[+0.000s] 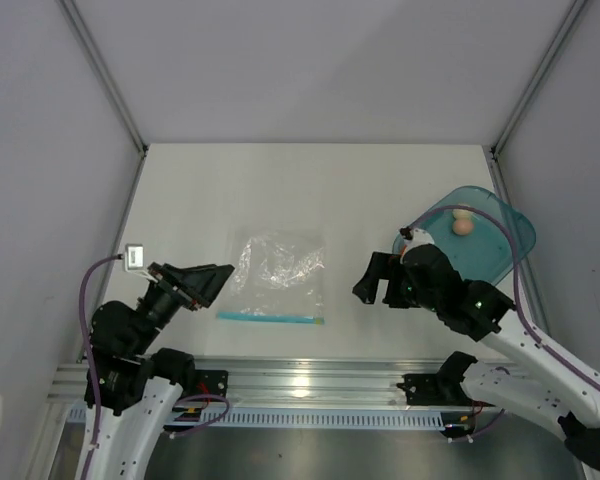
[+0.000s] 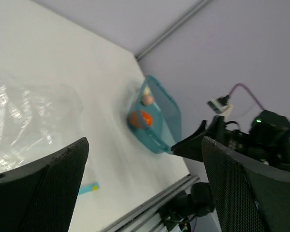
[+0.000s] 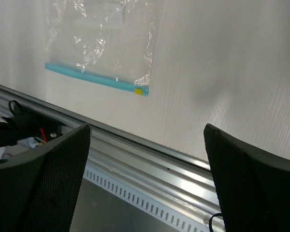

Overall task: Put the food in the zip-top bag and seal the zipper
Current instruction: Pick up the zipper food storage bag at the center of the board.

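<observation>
Bag (image 1: pixel 278 275): clear, crinkly, lying flat on the white table (image 1: pixel 310 190). Nothing can be seen inside it. Its teal zipper (image 1: pixel 270 318) runs along the edge nearest the arm bases, with the yellow end (image 1: pixel 320 321) at the right corner. Whether the zipper is pressed closed cannot be told.

Food: three pieces lie well to the right of the bag, on a translucent teal plate (image 1: pixel 500 240). The two pale balls are clear from above. The orange lump (image 2: pixel 144 117) shows best in the left wrist view, just beside the balls; from above the right arm covers most of it.

Left gripper (image 1: pixel 205 283): just left of the bag, held off the table and pointing toward it, fingers (image 2: pixel 43 183) spread wide with nothing between them.

Right gripper (image 1: pixel 380 280): to the right of the bag, between bag and plate, fingers (image 3: pixel 251 174) wide apart and empty. Its camera looks down on the zipper edge and yellow end.

A metal rail (image 1: pixel 310 380) runs along the near side of the bag. A green light (image 1: pixel 477 303) glows on the right arm.
</observation>
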Available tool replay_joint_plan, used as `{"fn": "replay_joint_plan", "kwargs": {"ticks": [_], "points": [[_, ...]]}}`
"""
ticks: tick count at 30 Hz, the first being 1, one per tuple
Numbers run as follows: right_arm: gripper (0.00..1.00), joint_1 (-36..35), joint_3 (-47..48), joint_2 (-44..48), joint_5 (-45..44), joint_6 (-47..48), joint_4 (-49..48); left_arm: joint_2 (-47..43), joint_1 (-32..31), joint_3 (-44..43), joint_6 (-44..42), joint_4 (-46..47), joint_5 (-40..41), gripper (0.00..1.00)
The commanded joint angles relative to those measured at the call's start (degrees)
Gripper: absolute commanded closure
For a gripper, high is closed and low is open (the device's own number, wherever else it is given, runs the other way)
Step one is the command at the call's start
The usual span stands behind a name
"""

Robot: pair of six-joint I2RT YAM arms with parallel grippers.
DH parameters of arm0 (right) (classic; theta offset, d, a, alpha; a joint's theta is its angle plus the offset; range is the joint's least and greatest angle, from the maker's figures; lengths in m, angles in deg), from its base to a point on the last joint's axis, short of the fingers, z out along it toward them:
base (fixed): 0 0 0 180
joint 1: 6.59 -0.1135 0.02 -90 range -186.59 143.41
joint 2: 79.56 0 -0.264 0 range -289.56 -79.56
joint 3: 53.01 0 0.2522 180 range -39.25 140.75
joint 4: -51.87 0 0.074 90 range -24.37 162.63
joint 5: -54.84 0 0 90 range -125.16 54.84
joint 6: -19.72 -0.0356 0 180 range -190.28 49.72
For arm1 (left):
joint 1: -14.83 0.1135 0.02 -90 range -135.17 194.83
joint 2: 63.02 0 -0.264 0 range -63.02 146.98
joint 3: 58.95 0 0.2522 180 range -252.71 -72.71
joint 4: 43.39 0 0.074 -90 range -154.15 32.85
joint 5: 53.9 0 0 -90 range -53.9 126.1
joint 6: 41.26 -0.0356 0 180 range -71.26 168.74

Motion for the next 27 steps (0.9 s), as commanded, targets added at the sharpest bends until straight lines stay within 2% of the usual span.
{"fn": "replay_joint_plan", "kwargs": {"ticks": [1,2,5,6,9,12,14,20,24,25,27], "points": [[0.01,-8.02,6.76,-6.31,-13.76,2.67,-1.81,-0.23,0.49,-5.48,-4.73,-12.18,8.56,0.0],[0.01,-12.83,8.25,-11.56,-15.79,3.71,-1.99,-0.41,0.49,-6.11,-4.9,-14.12,11.04,0.0],[0.01,-20.06,13.08,-21.93,-24.06,8.54,-4.18,0.9,0.49,-10.59,-5.17,-23.78,20.25,0.01],[0.01,-24.26,13.79,-24.51,-26.6,12.91,-7.23,2.65,0.49,-11.47,-5.34,-26.15,22.99,0.01],[0.04,-28.6,17.48,-34.33,-29.25,18.9,-11.28,6.34,0.41,-15.43,-4.12,-34.25,29.42,0.01],[0.11,-30.45,18.2,-40.24,-27.52,23.49,-18.12,7.41,0.49,-17.1,-2.45,-38.48,33.46,0.0],[0.22,-30.81,17.49,-42.1,-24.1,27.7,-21.48,6.54,0.49,-17.02,-1.92,-39.44,34.53,0.0],[0.22,-31.6,17.58,-50.19,-18.55,35.78,-28.35,3.55,0.49,-16.66,-1.83,-40.33,38.31,0.01],[0.25,-32.57,20.12,-54.32,-19.5,38.61,-28.53,2.58,0.49,-17.72,-2.97,-40.07,38.57,0.01],[0.29,-32.65,20.47,-55.72,-19.5,38.79,-28.79,2.05,0.49,-17.72,-3.32,-39.63,38.49,0.0],[0.3,-32.74,21.09,-57.04,-19.24,39.58,-29.32,0.21,0.49,-17.63,-3.67,-39.1,38.57,0.01]]}}
